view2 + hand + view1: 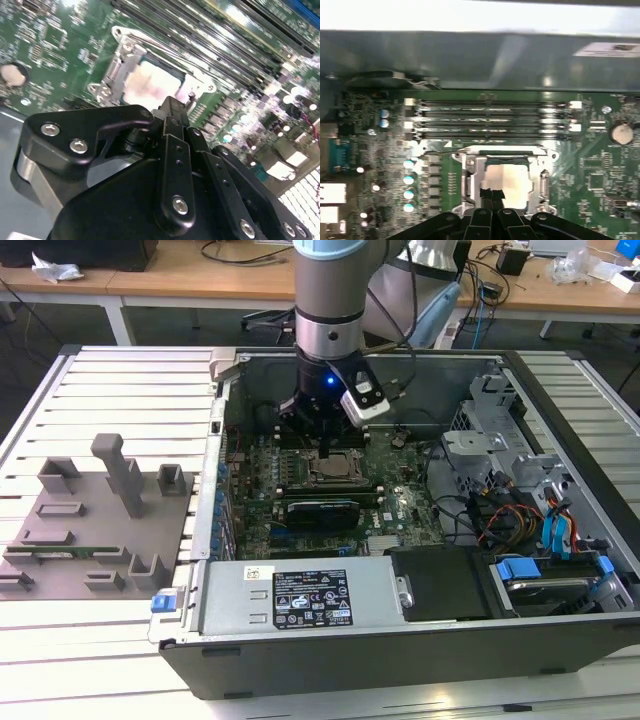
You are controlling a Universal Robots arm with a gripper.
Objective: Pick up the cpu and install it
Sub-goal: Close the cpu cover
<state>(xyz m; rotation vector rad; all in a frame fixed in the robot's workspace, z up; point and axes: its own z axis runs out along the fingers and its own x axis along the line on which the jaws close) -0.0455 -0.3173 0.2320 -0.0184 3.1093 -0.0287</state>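
The cpu (336,469) lies flat inside the metal socket frame (470,176) on the green motherboard (400,495), its pale silvery top (514,181) facing up. It also shows in the second wrist view as a bright square (150,82). My gripper (323,438) hangs straight above the socket, inside the open computer case. In both wrist views its black fingertips (486,193) sit pressed together over one edge of the chip, with nothing between them. I cannot tell whether they touch the chip. The gripper's black linkage (172,165) hides the near side of the socket.
A grey fixture plate (90,530) with upright posts lies on the slatted table at the exterior view's left. Inside the case are a black expansion card (320,511), memory slots (490,120), a power supply (300,597), and a drive cage with cables (540,530). The case wall (470,55) stands close behind the slots.
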